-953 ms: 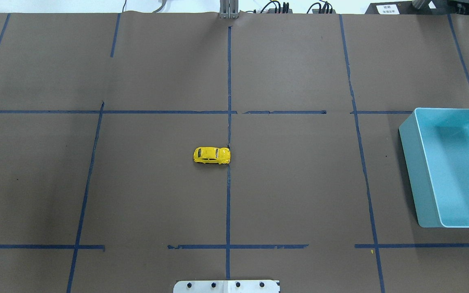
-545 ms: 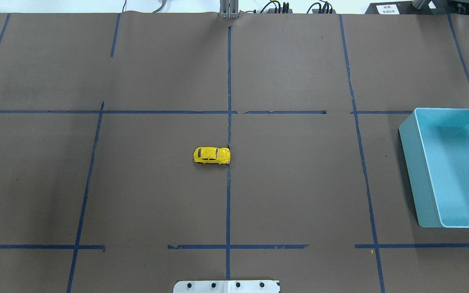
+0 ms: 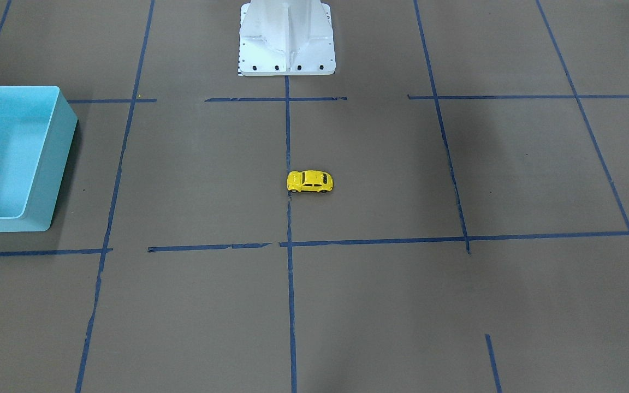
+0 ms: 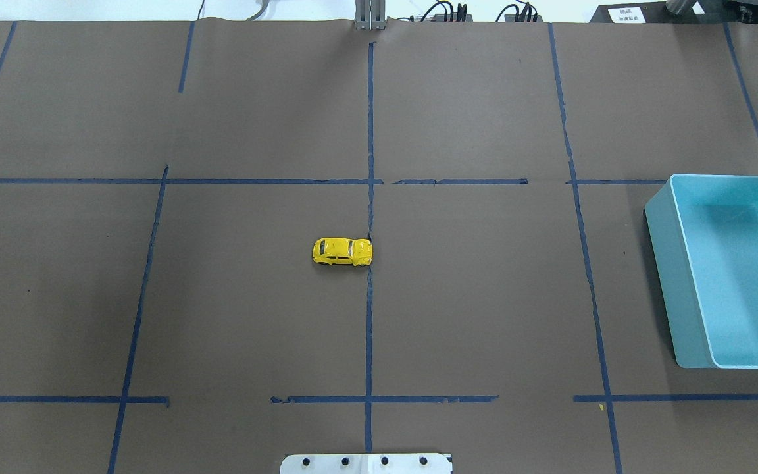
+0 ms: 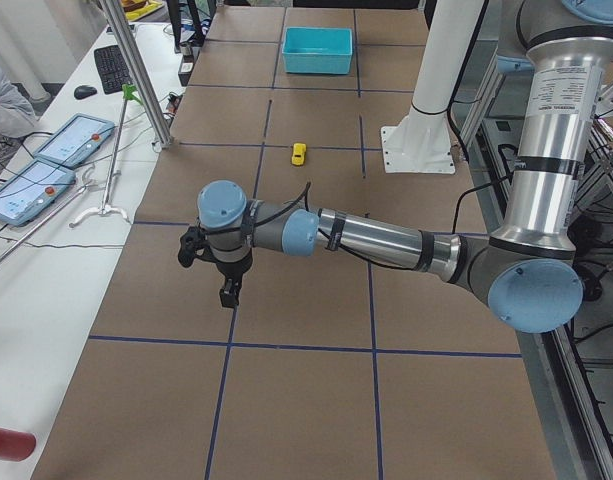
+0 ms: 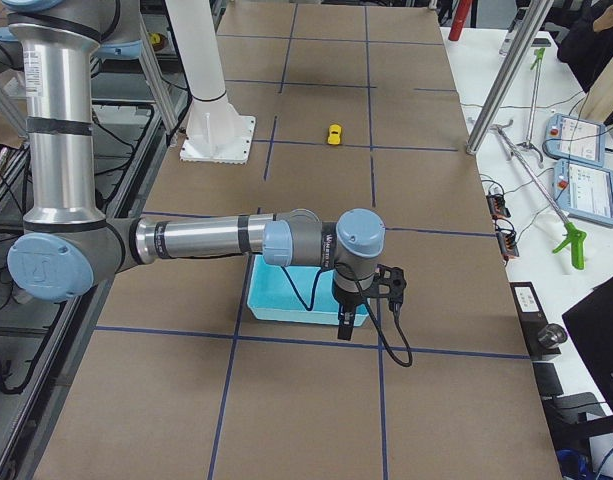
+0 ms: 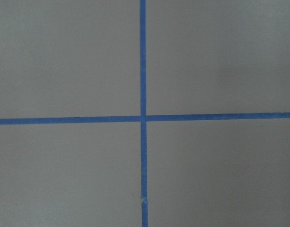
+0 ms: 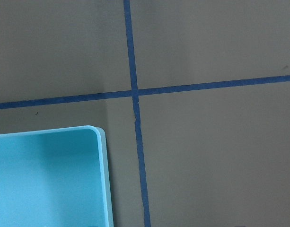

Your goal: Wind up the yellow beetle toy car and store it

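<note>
Brown table paper [image 4: 221, 316] with blue tape lines [image 4: 370, 131], and one little car waiting.
Nothing on the table has moved in the last second. The yellow beetle toy car [image 4: 343, 251] sits in the middle of the overhead view, touching the middle line, and the blue-green bin [image 4: 665, 276] stays at the right edge, so winding up has not begun. In the side views the left gripper [image 5: 229, 292] and right gripper [image 6: 344, 327] point down on stretched-out arms, far from the car. I cannot tell if either is apart or together.
</note>
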You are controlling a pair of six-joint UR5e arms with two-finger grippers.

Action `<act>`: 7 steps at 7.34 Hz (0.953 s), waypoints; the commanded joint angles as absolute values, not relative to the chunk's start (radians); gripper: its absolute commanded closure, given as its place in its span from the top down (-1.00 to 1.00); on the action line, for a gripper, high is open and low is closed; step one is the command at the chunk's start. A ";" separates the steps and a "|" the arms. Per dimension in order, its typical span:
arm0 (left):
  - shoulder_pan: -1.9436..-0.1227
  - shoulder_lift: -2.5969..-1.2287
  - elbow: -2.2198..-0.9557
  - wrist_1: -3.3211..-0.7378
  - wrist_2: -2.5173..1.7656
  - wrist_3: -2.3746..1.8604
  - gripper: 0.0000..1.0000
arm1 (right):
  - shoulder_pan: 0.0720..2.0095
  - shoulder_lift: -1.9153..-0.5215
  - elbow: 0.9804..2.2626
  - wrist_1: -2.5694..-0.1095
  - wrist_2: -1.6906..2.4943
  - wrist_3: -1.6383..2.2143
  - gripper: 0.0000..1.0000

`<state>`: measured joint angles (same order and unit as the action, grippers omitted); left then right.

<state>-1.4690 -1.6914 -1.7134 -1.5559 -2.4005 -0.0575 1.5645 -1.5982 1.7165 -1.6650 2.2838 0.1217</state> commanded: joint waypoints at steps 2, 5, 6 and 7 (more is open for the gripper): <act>-1.089 -1.952 -1.833 -1.546 -2.407 -0.058 0.99 | 1.565 -1.597 1.715 -1.664 2.284 0.124 1.00; -0.762 -2.202 -1.790 -1.545 -2.390 -0.060 0.99 | 1.565 -1.598 1.717 -1.664 2.286 0.124 1.00; -0.726 -2.251 -1.780 -1.539 -2.305 -0.049 0.99 | 1.565 -1.598 1.717 -1.664 2.286 0.123 1.00; -0.671 -2.314 -1.776 -1.498 -2.237 -0.028 0.99 | 1.565 -1.598 1.717 -1.664 2.287 0.123 1.00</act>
